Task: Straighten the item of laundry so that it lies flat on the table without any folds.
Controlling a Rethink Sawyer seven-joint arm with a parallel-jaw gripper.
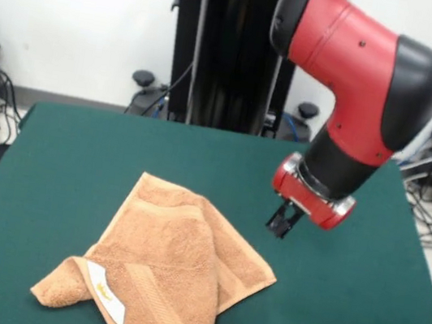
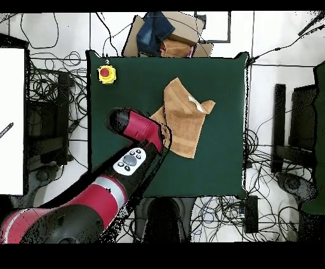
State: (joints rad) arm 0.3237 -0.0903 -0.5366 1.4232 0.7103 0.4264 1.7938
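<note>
The item of laundry (image 1: 175, 266) is a tan-orange towel lying crumpled on the table (image 1: 348, 314), toward the near left in the front view. Its edges are folded over, and a white label (image 1: 107, 291) shows on a turned-up near corner. From overhead the towel (image 2: 183, 117) sits right of centre on the green table (image 2: 127, 95). My gripper (image 1: 282, 222) hangs well above the table, right of the towel's far-right edge and apart from it, holding nothing. From overhead the red arm (image 2: 141, 129) covers the gripper beside the towel's left edge.
A yellow box with a red button (image 2: 106, 74) sits at one table corner. A cardboard box with blue cloth (image 2: 164, 35) stands past the table's edge. Cables (image 2: 57, 82) lie on the floor around the table.
</note>
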